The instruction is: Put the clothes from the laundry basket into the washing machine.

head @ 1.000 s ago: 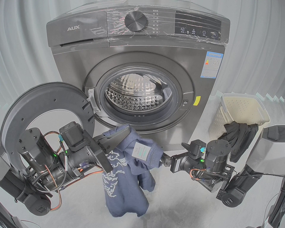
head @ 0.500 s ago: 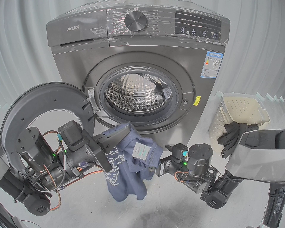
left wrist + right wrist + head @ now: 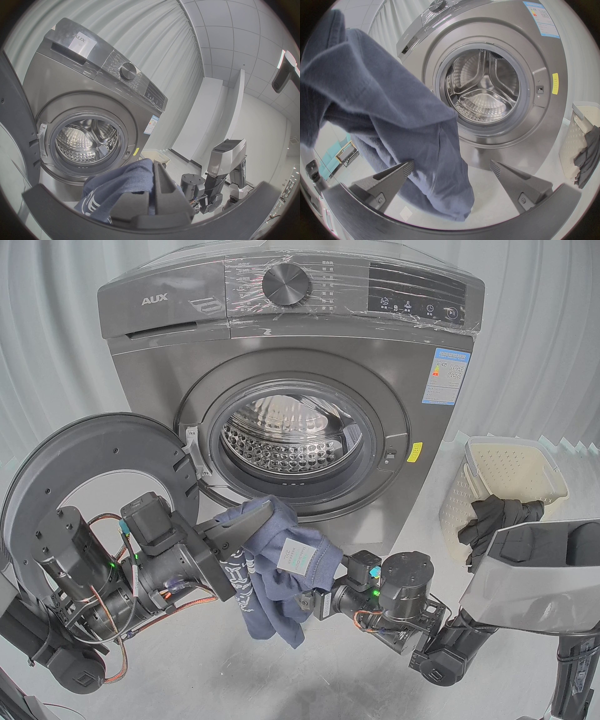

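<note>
A navy blue garment (image 3: 281, 571) with white print hangs bunched in front of the washing machine (image 3: 287, 365), below its open drum (image 3: 290, 434). My left gripper (image 3: 262, 515) is shut on the garment's top fold (image 3: 125, 184). My right gripper (image 3: 306, 604) sits low beside the hanging cloth. Its fingers (image 3: 393, 175) are spread open, with the garment (image 3: 403, 125) draping down between them. The cream laundry basket (image 3: 519, 471) stands to the right of the machine, and a black garment (image 3: 497, 521) hangs over its front rim.
The round machine door (image 3: 94, 452) is swung wide open on the left, close behind my left arm. Grey floor (image 3: 350, 677) lies open in front of the machine. Curtains hang behind and to both sides.
My right arm has moved left, up to the hanging garment. The garment's lower part has been pushed up and bunched shorter. My left gripper holds its place.
</note>
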You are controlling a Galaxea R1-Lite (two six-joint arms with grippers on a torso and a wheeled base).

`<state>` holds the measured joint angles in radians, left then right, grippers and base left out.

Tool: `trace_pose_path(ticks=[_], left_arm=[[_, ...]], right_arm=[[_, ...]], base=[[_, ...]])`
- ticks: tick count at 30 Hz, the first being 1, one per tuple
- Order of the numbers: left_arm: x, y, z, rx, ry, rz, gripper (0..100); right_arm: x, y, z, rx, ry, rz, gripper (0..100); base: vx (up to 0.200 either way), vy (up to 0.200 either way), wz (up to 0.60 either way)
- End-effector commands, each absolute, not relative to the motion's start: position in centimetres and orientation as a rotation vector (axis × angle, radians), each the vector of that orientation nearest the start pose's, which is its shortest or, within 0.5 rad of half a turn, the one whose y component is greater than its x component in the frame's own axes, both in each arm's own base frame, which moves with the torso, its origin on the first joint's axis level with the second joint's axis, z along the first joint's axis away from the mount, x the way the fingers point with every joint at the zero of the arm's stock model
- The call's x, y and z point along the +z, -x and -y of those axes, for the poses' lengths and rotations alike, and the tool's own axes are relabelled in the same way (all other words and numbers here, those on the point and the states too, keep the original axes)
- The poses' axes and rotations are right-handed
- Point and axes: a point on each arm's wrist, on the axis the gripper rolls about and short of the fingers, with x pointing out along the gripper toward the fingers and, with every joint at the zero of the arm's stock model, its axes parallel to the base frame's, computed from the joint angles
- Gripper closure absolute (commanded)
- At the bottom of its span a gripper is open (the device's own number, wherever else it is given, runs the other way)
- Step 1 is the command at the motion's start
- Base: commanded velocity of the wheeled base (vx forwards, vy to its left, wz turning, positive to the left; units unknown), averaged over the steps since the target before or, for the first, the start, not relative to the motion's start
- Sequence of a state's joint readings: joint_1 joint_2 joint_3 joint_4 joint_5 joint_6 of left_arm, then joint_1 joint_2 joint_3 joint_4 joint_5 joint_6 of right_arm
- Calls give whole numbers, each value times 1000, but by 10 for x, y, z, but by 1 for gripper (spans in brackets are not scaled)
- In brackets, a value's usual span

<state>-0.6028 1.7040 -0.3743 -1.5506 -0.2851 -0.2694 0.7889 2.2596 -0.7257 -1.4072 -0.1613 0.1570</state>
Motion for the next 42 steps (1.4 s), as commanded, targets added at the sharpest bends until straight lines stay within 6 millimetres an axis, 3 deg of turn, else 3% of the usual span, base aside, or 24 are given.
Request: trace_pose_path(ticks=[1,15,25,31,35,42], left_arm=[[168,-205,149,-910,287,106,100],[168,-205,149,-909,295,101,100],[168,-205,149,-909,295,99,100],[168,-206,148,-908,296,103,100],[170,-208,147,-900,296,113,100],[172,-209,146,-897,305,116,100]], right_arm=[[45,-267,-273,636,-106,-142,0],[54,-252,-287,829,-172,-88,0],[67,-267,-288,760,-214,-26,0],[59,-265,-268,713,-181,-81,0],[59,-260,-241,684,-148,-135,0],[66,-275,-212,635,-138,-125,0]], base=[[0,0,0],[0,0,0],[0,0,0],[0,0,0],[0,0,0],[0,0,0]])
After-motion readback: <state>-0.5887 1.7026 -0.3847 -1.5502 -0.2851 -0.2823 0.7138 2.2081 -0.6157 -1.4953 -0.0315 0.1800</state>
